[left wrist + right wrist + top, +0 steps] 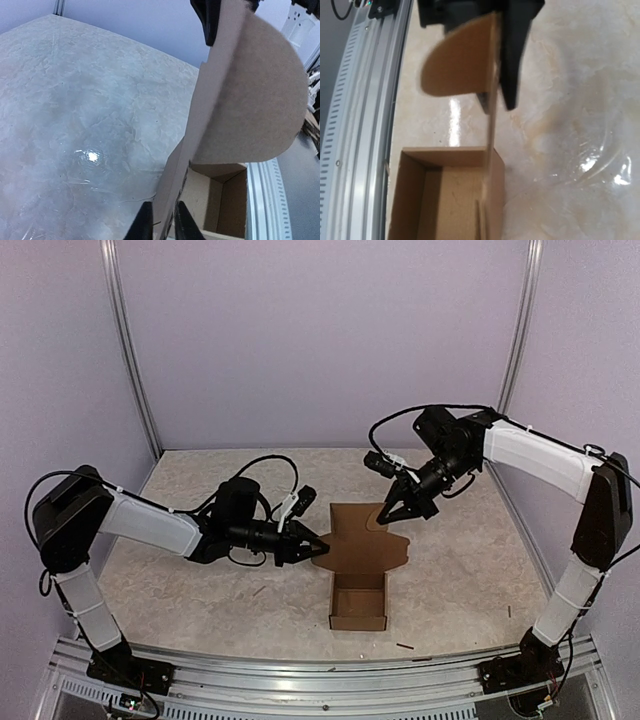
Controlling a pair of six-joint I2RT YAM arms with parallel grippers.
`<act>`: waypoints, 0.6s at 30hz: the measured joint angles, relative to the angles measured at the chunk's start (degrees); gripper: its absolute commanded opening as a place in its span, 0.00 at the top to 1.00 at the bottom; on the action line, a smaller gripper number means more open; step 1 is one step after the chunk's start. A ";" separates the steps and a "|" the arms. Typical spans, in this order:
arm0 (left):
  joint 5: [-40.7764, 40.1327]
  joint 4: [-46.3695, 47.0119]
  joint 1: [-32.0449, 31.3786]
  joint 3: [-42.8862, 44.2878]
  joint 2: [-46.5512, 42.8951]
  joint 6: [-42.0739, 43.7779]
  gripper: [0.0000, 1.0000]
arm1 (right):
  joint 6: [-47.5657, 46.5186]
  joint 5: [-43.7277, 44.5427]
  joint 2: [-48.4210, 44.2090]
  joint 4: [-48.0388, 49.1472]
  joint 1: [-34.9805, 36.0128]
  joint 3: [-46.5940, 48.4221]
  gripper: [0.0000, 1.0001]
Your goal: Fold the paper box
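**Paper box at the lid-closing stage.** The paper box [358, 568] sits at the centre of the table [200, 590], between the two arms, with its long axis running near to far. The open tray [358, 615] forms the near end, mouth upward. The lid [362, 532] rises from the tray's far wall and stands roughly upright in the wrist views, with a rounded flap [455, 65] at its side.

The left gripper [320, 548] has its fingers narrow and pinches the lid's left edge. The right gripper [386, 519] is closed on the lid's far right flap. Both grippers lie beyond the tray, the left one slightly nearer to it.

The likely next move is to swing the lid toward the near edge, down over the tray, with the flaps tucked inside.
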 measured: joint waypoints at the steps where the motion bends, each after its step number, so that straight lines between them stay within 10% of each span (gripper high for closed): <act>1: -0.04 0.33 0.04 0.22 0.42 0.04 0.99 | 0.20 0.00 -0.02 -0.09 -0.07 0.31 0.84; 4: 0.90 1.14 0.24 0.48 0.81 0.11 1.00 | 0.37 0.20 -0.17 -0.44 -0.13 0.92 0.54; 7: 1.53 0.85 0.26 0.85 0.81 0.79 1.00 | -1.05 1.07 -0.22 -2.47 -0.09 2.67 0.45; 12: 0.98 -5.42 -0.33 4.42 0.48 5.73 1.00 | -2.32 4.42 0.90 -7.76 1.09 10.60 0.45; 18: -1.29 -11.72 -1.70 6.47 -1.60 10.60 1.00 | -1.79 8.48 6.45 -10.80 4.11 18.08 0.70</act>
